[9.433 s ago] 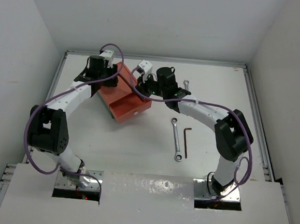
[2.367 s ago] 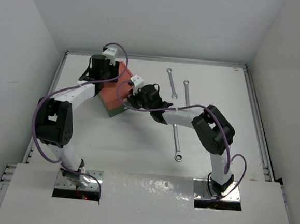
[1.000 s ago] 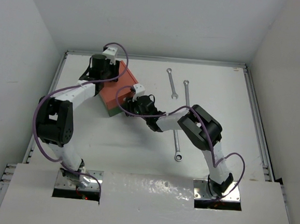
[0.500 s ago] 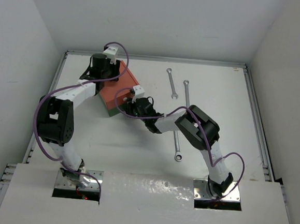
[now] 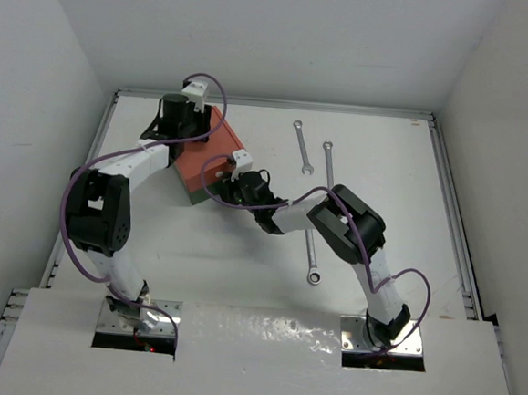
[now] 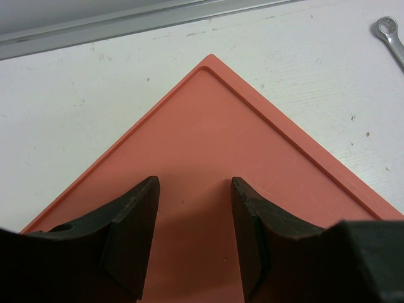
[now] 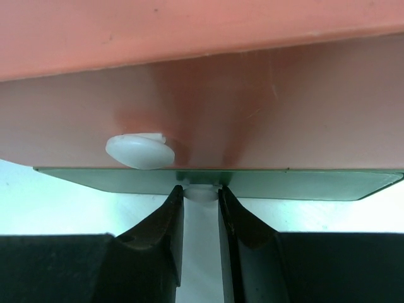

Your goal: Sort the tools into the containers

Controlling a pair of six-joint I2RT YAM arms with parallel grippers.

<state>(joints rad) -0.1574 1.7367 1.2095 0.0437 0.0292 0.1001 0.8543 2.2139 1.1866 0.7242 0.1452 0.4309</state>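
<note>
The small box (image 5: 214, 154) stands at the back left with both drawers closed. In the right wrist view the orange-red drawer front (image 7: 252, 107) with its white knob (image 7: 139, 151) sits above the dark green drawer front (image 7: 303, 184). My right gripper (image 7: 201, 197) is shut on the green drawer's white knob (image 7: 201, 192); from above it (image 5: 233, 188) is at the box's front. My left gripper (image 6: 192, 186) is open and rests over the box's orange top (image 6: 208, 126). Three silver wrenches (image 5: 302, 146) (image 5: 327, 160) (image 5: 312, 261) lie on the table. The hex keys are out of view.
The right arm stretches across the middle and crosses over the nearest wrench. One wrench's ring end (image 6: 386, 28) shows at the top right of the left wrist view. White walls close in the table on three sides.
The orange drawer, open at first, is now closed, and the hex key by the near wrench is gone. My right gripper has moved left and down to the green drawer's knob. The left arm stays on the box.
</note>
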